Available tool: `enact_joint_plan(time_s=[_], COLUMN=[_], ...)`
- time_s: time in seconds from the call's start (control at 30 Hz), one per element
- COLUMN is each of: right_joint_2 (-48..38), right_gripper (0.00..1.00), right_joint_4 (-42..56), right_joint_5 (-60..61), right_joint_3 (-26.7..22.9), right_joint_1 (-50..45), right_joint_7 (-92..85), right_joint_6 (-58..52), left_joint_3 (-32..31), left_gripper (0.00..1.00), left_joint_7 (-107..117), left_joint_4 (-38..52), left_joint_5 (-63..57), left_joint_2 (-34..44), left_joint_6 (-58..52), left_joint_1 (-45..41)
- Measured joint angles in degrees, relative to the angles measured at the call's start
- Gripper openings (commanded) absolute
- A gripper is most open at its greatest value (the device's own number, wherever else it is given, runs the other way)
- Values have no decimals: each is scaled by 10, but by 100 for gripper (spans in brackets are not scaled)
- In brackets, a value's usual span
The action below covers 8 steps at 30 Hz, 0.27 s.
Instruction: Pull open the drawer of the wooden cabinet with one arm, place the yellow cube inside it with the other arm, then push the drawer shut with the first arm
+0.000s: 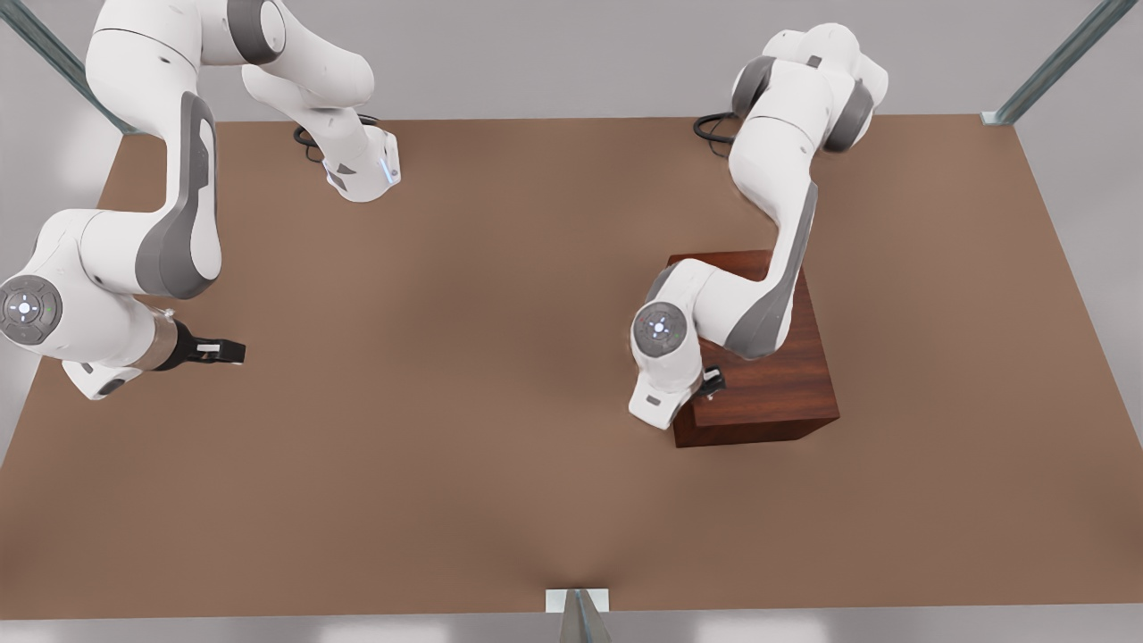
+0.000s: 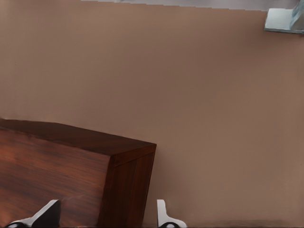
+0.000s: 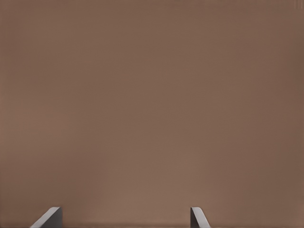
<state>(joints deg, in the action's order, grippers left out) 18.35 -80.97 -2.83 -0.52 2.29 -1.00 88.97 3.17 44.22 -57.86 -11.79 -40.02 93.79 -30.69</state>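
The wooden cabinet [image 1: 786,384] stands on the brown table toward the front view's right, partly covered by my left arm. My left gripper [image 1: 711,384] hangs over the cabinet's near corner on the front view's left. In the left wrist view that gripper [image 2: 105,216] is open, and its fingertips [image 2: 164,216] straddle the corner edge of the cabinet [image 2: 52,166]. At the front view's left my right gripper [image 1: 223,351] hovers over bare table, open [image 3: 124,217] with nothing between its fingers. The drawer's front and handle are hidden. The yellow cube is out of view.
The brown table [image 1: 464,402] spreads wide between the two arms. Metal frame posts rise at its far corners [image 1: 1000,116], and a small metal bracket [image 1: 578,600] sits at its near edge; the left wrist view also catches a bracket [image 2: 282,21].
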Motion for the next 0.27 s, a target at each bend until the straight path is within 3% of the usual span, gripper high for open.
enact_joint_plan(time_s=[0.13, 0.17, 0.23, 0.27], right_joint_2=[0, 1, 3, 3], right_gripper=[100, 100, 100, 100], right_joint_4=[0, 0, 0, 0], right_joint_5=[-1, -1, 0, 0], right_joint_3=[-1, 0, 0, 0], right_joint_1=[0, 0, -1, -2], right_joint_7=[-6, -7, -9, -10], right_joint_6=[0, 0, 0, 0], left_joint_3=[2, 3, 10, 13], left_gripper=[100, 100, 100, 100], left_joint_7=[-55, -70, -98, -111], left_joint_4=[-4, -45, -232, -254], left_joint_5=[48, 71, 108, 124], left_joint_2=[136, 176, 293, 302], left_joint_6=[-116, -126, -86, -67], left_joint_1=[76, 103, 130, 140])
